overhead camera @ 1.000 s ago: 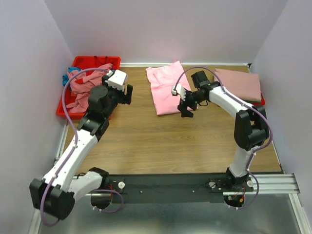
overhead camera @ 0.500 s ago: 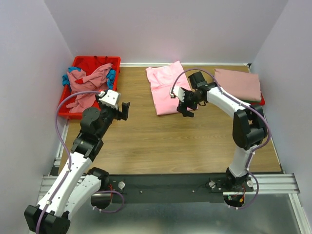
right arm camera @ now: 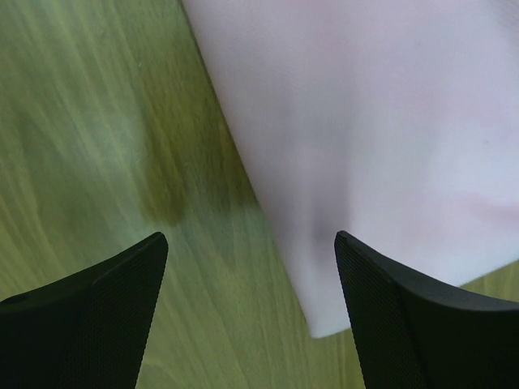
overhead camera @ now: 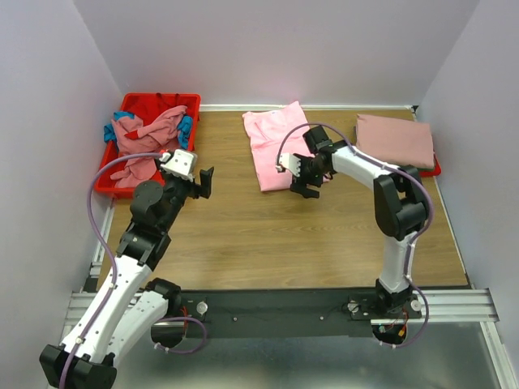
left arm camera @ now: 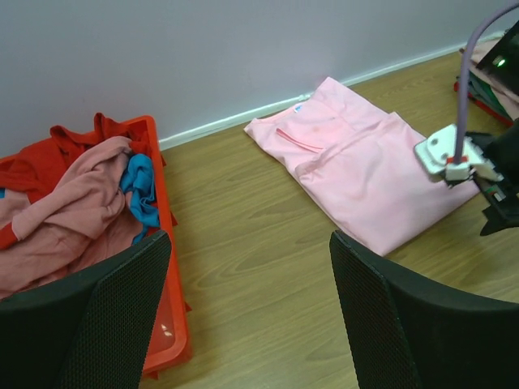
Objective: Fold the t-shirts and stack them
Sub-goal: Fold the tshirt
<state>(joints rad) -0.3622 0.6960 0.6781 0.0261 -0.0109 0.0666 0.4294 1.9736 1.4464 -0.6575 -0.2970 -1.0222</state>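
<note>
A bright pink t-shirt (overhead camera: 272, 146) lies folded flat on the wooden table at the back centre; it also shows in the left wrist view (left arm camera: 365, 166) and fills the top right of the right wrist view (right arm camera: 365, 121). My right gripper (overhead camera: 302, 178) is open and empty, low over the shirt's near right corner. My left gripper (overhead camera: 203, 182) is open and empty above bare wood, right of the red bin (overhead camera: 105, 185). A dusty rose shirt (overhead camera: 142, 138), teal cloth (overhead camera: 185, 126) and red cloth (overhead camera: 158, 104) lie crumpled in the bin. A folded dusty rose shirt (overhead camera: 397, 139) tops the stack at the back right.
Lilac walls close the table on the left, back and right. The right-hand stack rests on a red edge (overhead camera: 436, 168). A metal rail (overhead camera: 284, 306) runs along the near edge with both arm bases.
My left arm has drawn back from the bin toward the near left, gripper now over bare wood. My right gripper has come down to the pink shirt's near right corner.
</note>
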